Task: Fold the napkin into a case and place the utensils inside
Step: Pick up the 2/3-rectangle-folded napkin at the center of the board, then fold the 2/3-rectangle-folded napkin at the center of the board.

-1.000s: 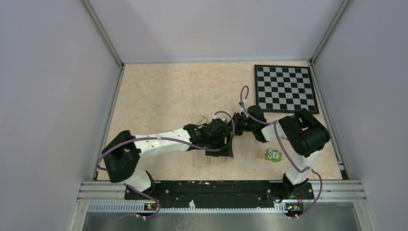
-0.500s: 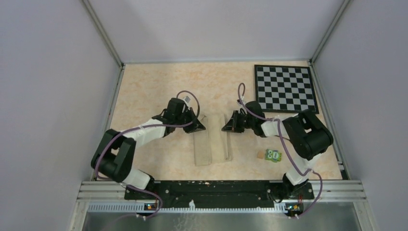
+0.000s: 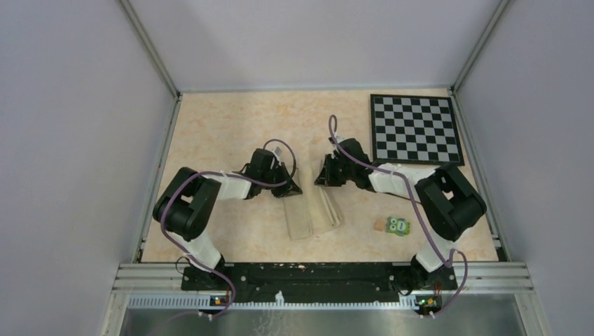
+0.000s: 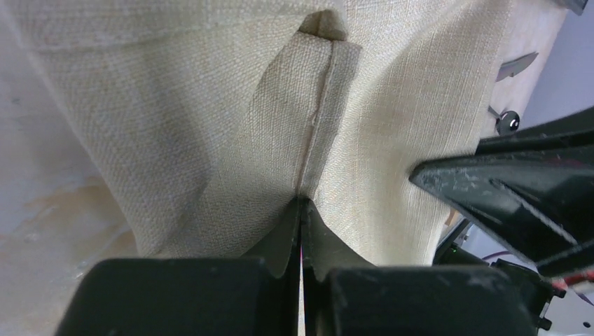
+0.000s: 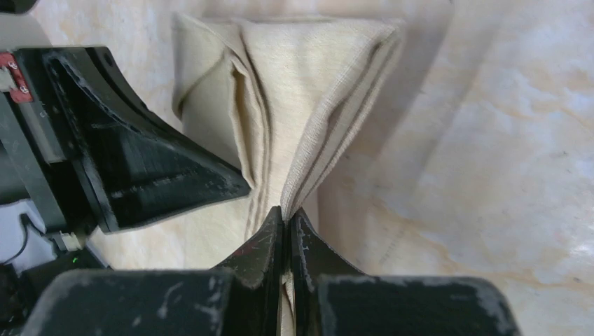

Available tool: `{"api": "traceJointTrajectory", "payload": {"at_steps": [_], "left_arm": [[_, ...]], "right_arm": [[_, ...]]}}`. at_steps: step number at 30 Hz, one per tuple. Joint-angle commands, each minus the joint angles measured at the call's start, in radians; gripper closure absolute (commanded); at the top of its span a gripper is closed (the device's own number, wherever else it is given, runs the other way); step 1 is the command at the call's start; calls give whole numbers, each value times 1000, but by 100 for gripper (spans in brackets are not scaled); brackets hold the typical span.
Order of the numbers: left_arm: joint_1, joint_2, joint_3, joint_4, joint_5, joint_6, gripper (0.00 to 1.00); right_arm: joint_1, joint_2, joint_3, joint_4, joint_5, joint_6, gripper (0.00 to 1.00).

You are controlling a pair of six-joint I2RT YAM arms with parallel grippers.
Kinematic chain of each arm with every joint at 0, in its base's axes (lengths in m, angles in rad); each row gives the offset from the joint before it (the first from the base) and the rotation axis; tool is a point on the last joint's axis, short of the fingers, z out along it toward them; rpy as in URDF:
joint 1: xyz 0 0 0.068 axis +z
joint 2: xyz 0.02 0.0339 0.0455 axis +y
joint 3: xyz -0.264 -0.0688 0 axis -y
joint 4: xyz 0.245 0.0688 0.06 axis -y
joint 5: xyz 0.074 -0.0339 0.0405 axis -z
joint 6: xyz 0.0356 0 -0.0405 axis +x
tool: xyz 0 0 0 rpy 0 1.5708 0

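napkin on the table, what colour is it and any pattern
The napkin is plain beige-cream woven cloth with no pattern; the left wrist view shows it best.

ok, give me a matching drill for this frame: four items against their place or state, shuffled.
Items:
1. napkin
2. chessboard
3. green block
4. left gripper

Place or state:
A. far right corner of the table
B. shut on a stitched hem
C. folded narrow, in the middle
D. near side, right of the folded cloth

Pairs: 1-C; 2-A; 3-D; 4-B
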Motion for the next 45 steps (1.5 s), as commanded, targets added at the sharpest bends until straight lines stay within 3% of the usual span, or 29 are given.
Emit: {"api": "traceJointTrajectory", "payload": {"at_steps": [1, 6, 15, 27, 29, 32, 34, 38, 45], "left_arm": [[0, 36, -55, 93, -10, -2, 100], [1, 72, -55, 119, 16, -10, 100], [5, 51, -72, 134, 37, 3, 99], [73, -232, -94, -59, 95, 84, 54], [97, -278, -105, -109, 74, 106, 52], [144, -322, -145, -145, 48, 116, 54], [171, -313, -172, -119, 61, 116, 63], [178, -218, -164, -80, 88, 125, 75], [176, -121, -169, -15, 88, 121, 84]], "right_arm": [[126, -46, 132, -164, 272, 12, 100], [241, 15, 186, -168, 405, 145, 100], [269, 41, 87, 99, 349, 308, 100], [257, 27, 63, 122, 350, 288, 100], [259, 28, 71, 116, 354, 278, 100], [259, 33, 83, 102, 356, 270, 100], [263, 36, 88, 99, 358, 268, 100], [281, 55, 111, 84, 370, 262, 100], [327, 108, 165, 60, 386, 239, 100]]}}
